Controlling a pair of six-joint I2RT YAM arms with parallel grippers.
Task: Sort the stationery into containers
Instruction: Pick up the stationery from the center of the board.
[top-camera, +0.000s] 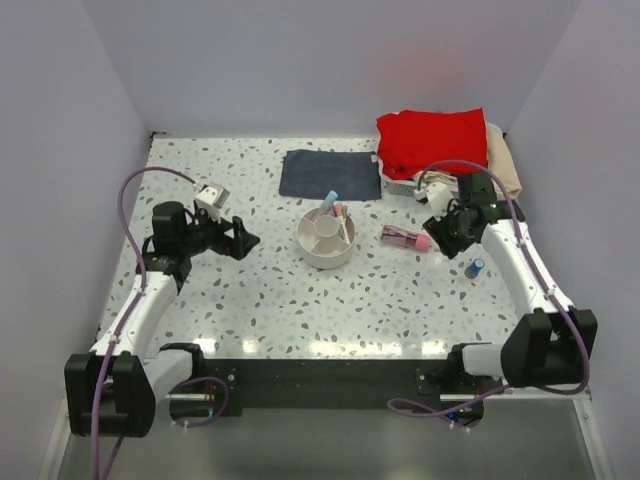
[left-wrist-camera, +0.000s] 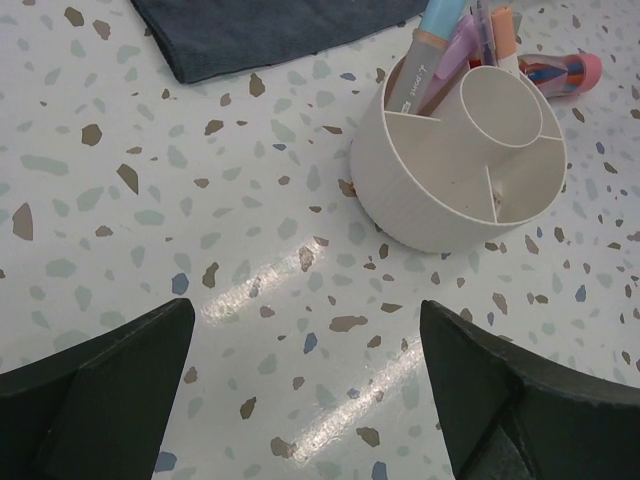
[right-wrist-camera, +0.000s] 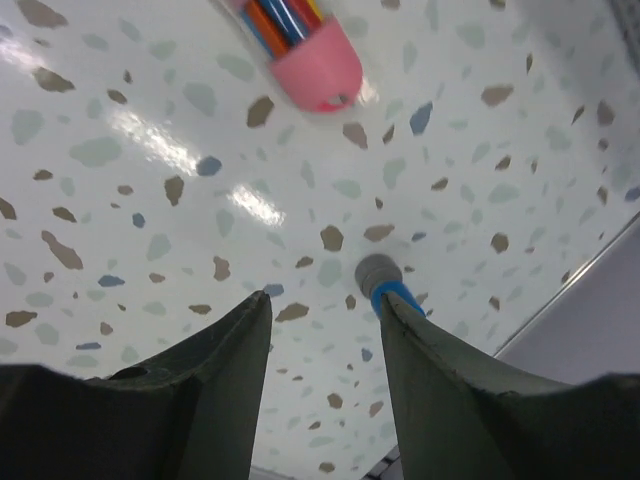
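Observation:
The round off-white divided bowl stands mid-table, and several pens lean in its back compartment. It also shows in the left wrist view with the pens. A pink-tipped bundle lies right of the bowl, and its pink end shows in the right wrist view. A small blue item with a grey end lies at the right; in the right wrist view it sits beside my right finger. My left gripper is open and empty, left of the bowl. My right gripper is open and empty, just right of the bundle.
A folded dark-blue cloth lies behind the bowl. A white basket with red cloth and beige cloth stands at the back right. Walls close the table on three sides.

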